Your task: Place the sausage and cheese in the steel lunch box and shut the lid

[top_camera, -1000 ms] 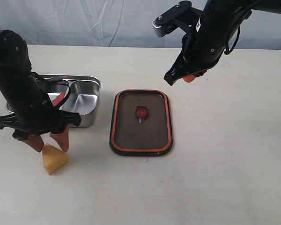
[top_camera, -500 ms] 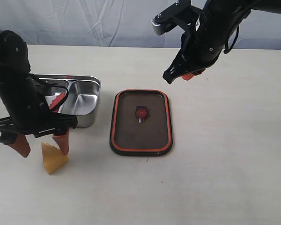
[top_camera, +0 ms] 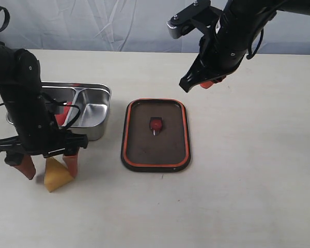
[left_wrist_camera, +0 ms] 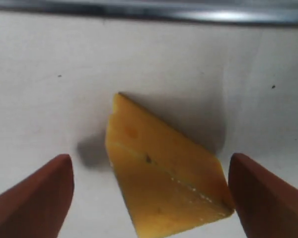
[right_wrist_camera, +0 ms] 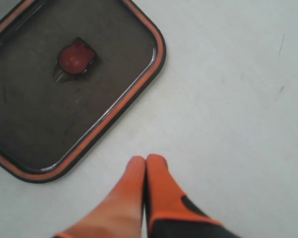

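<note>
- The left gripper [left_wrist_camera: 149,166] has its jaws spread wide, low over the table.
- The cheese [left_wrist_camera: 164,191] lies on the table between those jaws. It sits nearer one finger, and I cannot tell whether they touch.
- The sausage [top_camera: 62,113] sits in the lunch box [top_camera: 101,91], beyond the left jaws and partly hidden by the arm.
- The right gripper [right_wrist_camera: 146,162] has its jaws pressed together on nothing, raised above the table.
- The lid [right_wrist_camera: 49,114] lies flat, orange seal up, below those jaws and well clear of them.
</note>
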Controlling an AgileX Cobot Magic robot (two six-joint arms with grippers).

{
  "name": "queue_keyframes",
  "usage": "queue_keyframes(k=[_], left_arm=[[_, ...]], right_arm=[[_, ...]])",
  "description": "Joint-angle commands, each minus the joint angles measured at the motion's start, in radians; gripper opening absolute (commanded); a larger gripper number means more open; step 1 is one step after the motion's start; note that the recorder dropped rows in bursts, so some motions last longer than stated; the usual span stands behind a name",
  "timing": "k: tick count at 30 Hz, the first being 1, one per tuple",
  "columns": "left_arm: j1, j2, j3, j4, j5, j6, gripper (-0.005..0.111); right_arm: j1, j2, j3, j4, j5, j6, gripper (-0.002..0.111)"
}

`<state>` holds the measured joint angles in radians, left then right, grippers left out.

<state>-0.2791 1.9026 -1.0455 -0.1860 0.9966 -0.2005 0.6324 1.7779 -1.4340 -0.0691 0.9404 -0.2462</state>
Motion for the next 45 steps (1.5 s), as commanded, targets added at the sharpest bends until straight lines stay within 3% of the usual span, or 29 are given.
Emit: queue_keyframes(k=[1, 13, 36, 45], left_arm=[[-0.003, 0.001, -0.004, 0.006, 0.006, -0.005, 0.075], [-0.003, 0.001, -0.004, 0.009, 0.064, 0.065, 0.001], [-0.003, -0.174, -0.006, 0.002, 0.072, 0.113, 0.000], [-0.003, -0.204, -0.104, -0.003, 0.041, 0.133, 0.000]], right_arm=[[-0.005, -0.008, 0.000, 0.004, -0.003, -0.001, 0.000], [-0.005, -0.008, 0.000, 0.004, -0.003, -0.008, 0.000], [-0.005, -0.008, 0.000, 0.002, -0.003, -0.008, 0.000], [-0.005, -0.008, 0.000, 0.002, -0.003, -0.008, 0.000]])
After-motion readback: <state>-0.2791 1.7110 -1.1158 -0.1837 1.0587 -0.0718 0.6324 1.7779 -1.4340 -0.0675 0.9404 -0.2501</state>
